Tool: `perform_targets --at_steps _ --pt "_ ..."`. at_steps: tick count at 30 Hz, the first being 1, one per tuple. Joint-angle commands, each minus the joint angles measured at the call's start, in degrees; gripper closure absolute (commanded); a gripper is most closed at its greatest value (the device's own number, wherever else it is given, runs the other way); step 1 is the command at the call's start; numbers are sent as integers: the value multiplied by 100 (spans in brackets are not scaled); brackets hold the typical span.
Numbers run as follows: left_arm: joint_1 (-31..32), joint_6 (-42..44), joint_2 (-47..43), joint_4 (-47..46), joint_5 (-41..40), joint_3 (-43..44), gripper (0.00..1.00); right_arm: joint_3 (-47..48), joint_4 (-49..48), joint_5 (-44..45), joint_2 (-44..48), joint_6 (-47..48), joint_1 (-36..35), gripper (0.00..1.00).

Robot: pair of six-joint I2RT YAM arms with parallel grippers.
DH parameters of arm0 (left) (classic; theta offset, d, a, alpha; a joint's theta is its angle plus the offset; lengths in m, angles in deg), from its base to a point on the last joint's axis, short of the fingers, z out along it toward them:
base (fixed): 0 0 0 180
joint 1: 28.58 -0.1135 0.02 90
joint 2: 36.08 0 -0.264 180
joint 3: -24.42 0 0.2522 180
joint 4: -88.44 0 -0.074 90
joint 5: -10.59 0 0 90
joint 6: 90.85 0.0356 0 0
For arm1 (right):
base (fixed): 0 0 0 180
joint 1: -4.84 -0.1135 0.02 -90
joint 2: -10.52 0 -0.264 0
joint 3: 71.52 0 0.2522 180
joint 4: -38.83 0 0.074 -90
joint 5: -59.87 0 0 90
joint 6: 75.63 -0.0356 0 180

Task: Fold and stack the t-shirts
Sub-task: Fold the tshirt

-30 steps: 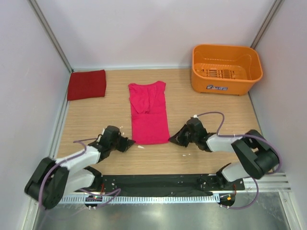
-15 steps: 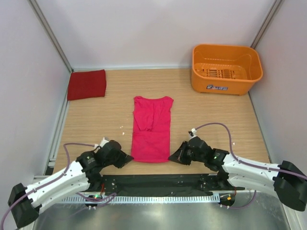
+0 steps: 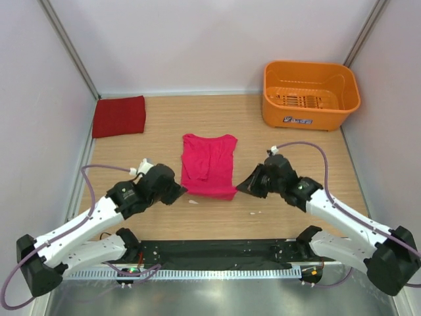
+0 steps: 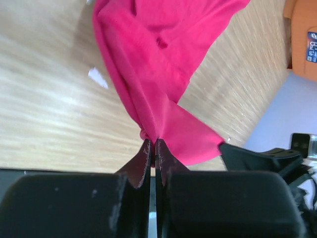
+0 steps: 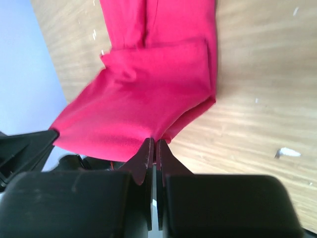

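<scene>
Left gripper (image 4: 152, 145) and right gripper (image 5: 153, 144) each pinched a hem corner of the pink t-shirt (image 3: 209, 164), probably to fold it toward the collar; crimson t-shirt (image 3: 119, 116) lay folded, well apart.

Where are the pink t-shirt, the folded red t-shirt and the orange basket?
pink t-shirt (image 3: 209, 164), top external view, middle of the cloth.
red t-shirt (image 3: 119, 116), top external view, centre of the folded rectangle.
orange basket (image 3: 332, 117), top external view, its near outer wall.
</scene>
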Motion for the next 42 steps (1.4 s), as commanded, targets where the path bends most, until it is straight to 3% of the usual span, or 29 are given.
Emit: perform_targets --at_steps 1,8,13,21,34,42 --pt "-575 990 411 -11 39 518 100 819 382 -689 -527 804 593 99" --pt "-2314 2054 1684 -1003 1384 1185 100 2413 743 -1261 -2214 1656 1226 98" --pt "-2939 2590 2931 -1399 2140 2038 100 3202 576 -1622 -3146 1737 1586 99" --pt "-3187 2793 4006 -1523 2545 3303 100 4197 717 -1869 -3946 1789 1894 98" --pt "-3521 2925 5596 -1883 3450 4578 99 5182 726 -2159 -5019 1877 2298 99" --pt "-3644 3091 6352 -2076 3556 5299 97 5692 638 -2019 -5634 1965 2395 99"
